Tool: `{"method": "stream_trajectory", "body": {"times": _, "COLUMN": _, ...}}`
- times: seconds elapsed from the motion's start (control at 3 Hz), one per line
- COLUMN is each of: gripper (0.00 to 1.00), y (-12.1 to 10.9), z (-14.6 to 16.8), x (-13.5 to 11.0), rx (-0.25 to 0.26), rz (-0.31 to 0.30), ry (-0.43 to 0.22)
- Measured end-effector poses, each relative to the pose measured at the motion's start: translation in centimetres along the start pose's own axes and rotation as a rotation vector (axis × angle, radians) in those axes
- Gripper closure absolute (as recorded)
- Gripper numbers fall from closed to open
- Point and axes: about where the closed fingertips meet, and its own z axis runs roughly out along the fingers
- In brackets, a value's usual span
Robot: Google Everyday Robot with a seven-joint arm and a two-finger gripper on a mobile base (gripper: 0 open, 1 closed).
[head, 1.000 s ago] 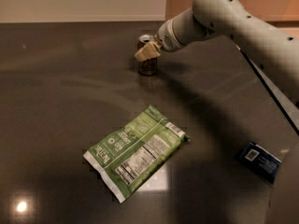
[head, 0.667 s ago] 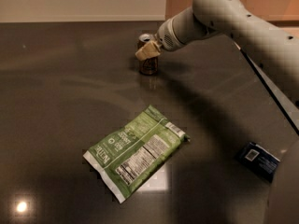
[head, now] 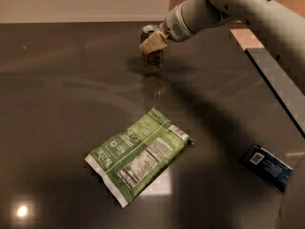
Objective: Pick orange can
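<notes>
The orange can (head: 153, 59) is a small orange-brown can with a silver top, at the far middle of the dark table (head: 62, 80). My gripper (head: 152, 44) reaches in from the upper right and is shut on the can's upper part; one tan finger (head: 153, 42) crosses its front. The can is upright and seems to hang just above the tabletop, over its faint reflection.
A green snack bag (head: 138, 155) lies flat on the table near the front middle. A dark blue packet (head: 266, 167) lies at the right, near the table's edge. A pale wall runs along the far side.
The gripper has risen a little, and the orange can has risen with it. The green bag and the blue packet have not moved.
</notes>
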Motion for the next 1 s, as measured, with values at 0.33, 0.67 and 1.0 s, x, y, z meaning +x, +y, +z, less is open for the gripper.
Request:
{"method": "stream_trajectory", "body": {"times": 0.33, "gripper": 1.0, "y": 0.6, "z": -2.9, "x": -1.8, "rx": -0.028, "rz": -0.033, "ry": 0.0}}
{"method": "stream_trajectory", "body": {"times": 0.67, "gripper": 1.0, "y": 1.2, "z": -5.5, "x": -3.0, "rx": -0.054, "rz": -0.058, "ry": -0.002}}
{"method": "stream_trajectory", "body": {"times": 1.0, "gripper": 1.0, "y": 1.8, "z": -7.4, "x": -3.6, "rx": -0.081, "rz": -0.077, "ry": -0.002}}
